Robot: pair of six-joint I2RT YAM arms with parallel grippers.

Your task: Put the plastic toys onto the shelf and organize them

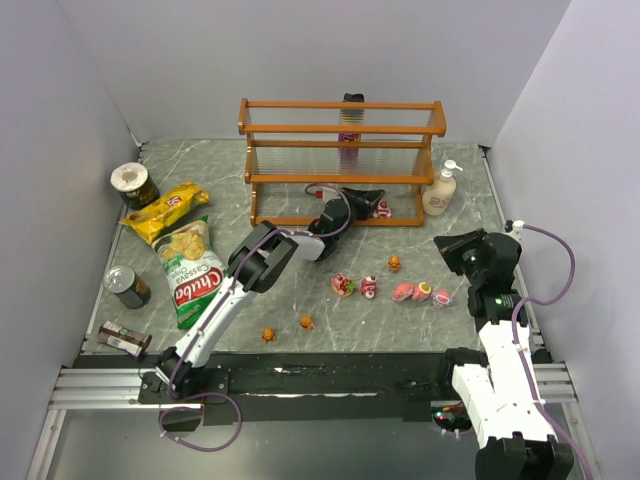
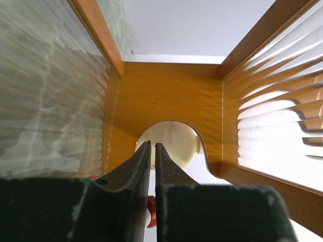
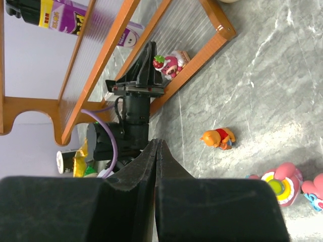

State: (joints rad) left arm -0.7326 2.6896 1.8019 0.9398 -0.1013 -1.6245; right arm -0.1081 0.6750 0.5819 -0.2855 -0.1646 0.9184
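Grey marbled tabletop (image 1: 220,170), with pale walls on three sides, frames the job, and the shelf (image 1: 340,104) stands at its back. Left of the shelf lie chip bags (image 1: 180,250) and cans (image 1: 128,285), which you can leave alone.

Your left arm stretches long and low from its base towards the shelf. This puts the left gripper (image 1: 370,194) inside the frame, between the bottom and middle tiers. Its jaws stand almost together, with only a thin slit between them and nothing pinched at the tips.

Just right of those tips, on the bottom tier, stands a pink toy (image 1: 382,209) with a strawberry. I judge it was set near the shelf's right end to leave room for a row. In front of the shelf the other eight plastic toys (image 1: 403,292) are scattered on the table, three orange and five pink.

Off the shelf's front right corner, your right arm is folded high with its elbow up. The right gripper (image 1: 452,246) is pressed closed and empty, probably parked there to keep out of the left arm's way.
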